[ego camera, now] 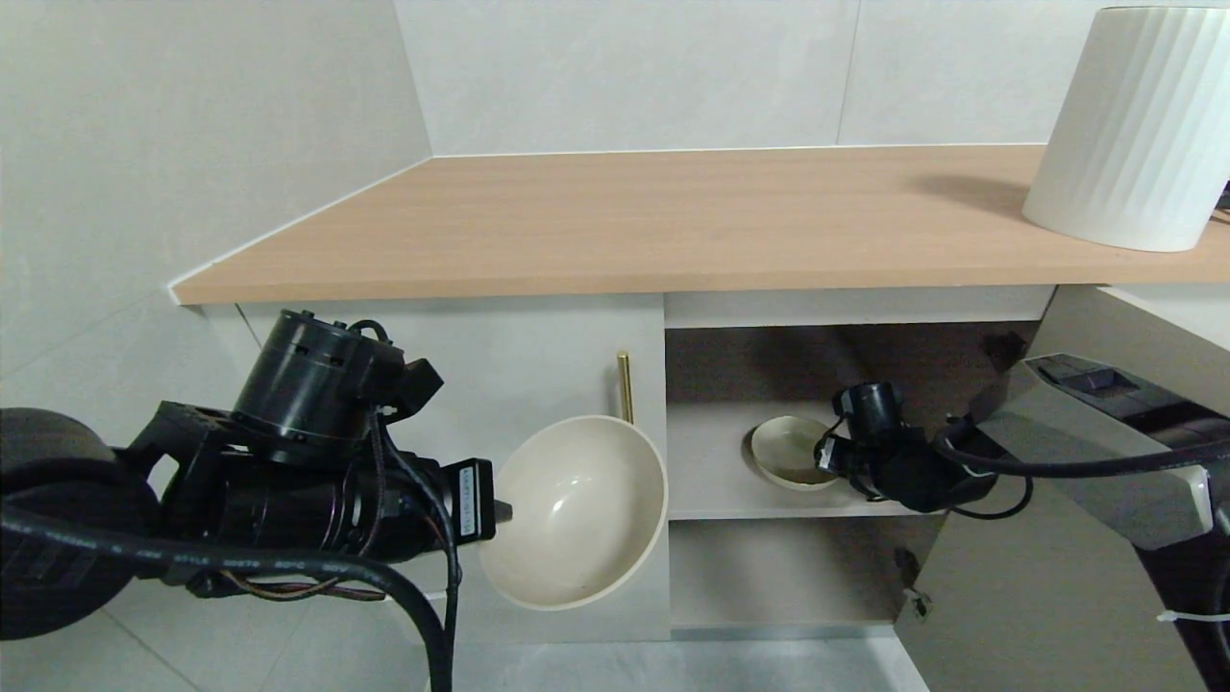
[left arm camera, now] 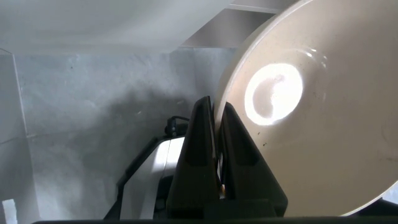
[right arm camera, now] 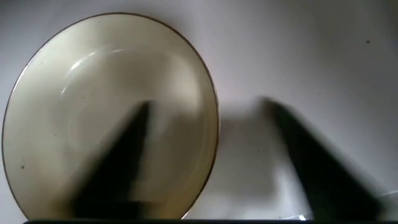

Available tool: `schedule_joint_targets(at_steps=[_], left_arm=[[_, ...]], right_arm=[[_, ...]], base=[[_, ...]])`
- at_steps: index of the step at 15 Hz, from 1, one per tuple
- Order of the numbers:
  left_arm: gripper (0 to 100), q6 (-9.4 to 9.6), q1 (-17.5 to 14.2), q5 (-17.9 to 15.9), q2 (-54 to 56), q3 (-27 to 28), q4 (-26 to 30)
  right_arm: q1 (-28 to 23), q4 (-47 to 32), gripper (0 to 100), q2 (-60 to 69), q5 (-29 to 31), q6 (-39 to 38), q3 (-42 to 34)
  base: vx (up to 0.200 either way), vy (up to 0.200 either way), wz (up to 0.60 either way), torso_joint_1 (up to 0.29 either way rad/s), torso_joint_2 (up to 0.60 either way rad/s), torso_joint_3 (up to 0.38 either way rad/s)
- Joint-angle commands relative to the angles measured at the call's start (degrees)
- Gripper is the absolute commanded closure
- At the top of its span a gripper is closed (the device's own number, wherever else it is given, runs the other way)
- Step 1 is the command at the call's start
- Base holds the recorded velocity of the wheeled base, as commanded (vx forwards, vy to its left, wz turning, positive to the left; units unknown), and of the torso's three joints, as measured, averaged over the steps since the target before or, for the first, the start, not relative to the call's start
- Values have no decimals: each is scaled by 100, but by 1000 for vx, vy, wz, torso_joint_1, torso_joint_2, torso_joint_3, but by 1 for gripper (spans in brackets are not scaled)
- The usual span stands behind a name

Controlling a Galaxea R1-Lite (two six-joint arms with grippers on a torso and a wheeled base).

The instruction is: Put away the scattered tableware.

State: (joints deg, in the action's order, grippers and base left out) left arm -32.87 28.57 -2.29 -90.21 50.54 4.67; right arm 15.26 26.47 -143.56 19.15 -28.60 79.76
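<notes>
**Bowl held in front of the cabinet; dish lying on the shelf.**
The cream bowl (ego camera: 577, 509) is clamped at its rim by the left gripper (ego camera: 504, 509) and held tilted before the shut cabinet door (ego camera: 538, 356). The small dish (ego camera: 783, 452) lies on the upper shelf (ego camera: 711, 481) of the open compartment. The right gripper (ego camera: 826, 454) is seen at it, spread wide, one finger above the dish, the other beside it.
</notes>
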Motion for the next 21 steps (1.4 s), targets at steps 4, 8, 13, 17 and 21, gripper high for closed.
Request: schedule_joint_targets(at_steps=[4,8,13,17,21], left_arm=[[100,70,8,27,-199,26,-1],[100,166,412,651,-788,61,-1],[100,474,816,1504,-1499,43,16],[100,474,1062,1732,-1693,43,43],[100,474,1212,1732,-1754,149,25]], right_arm=[[29,-19,0,460,-34,-5,-444],[451,-36,0,1752,-386,-5,-1543],[1383,-572,0,3510,-1168,30,-2597],[2165,-1284,0,4371,-1766,153,-2914],[2692,-1372,0,4345,-1775,460,-3169]], base=[[0,0,0,0,0,0],[0,0,0,0,0,0],[0,0,0,0,0,0],[0,0,0,0,0,0],[0,0,0,0,0,0]])
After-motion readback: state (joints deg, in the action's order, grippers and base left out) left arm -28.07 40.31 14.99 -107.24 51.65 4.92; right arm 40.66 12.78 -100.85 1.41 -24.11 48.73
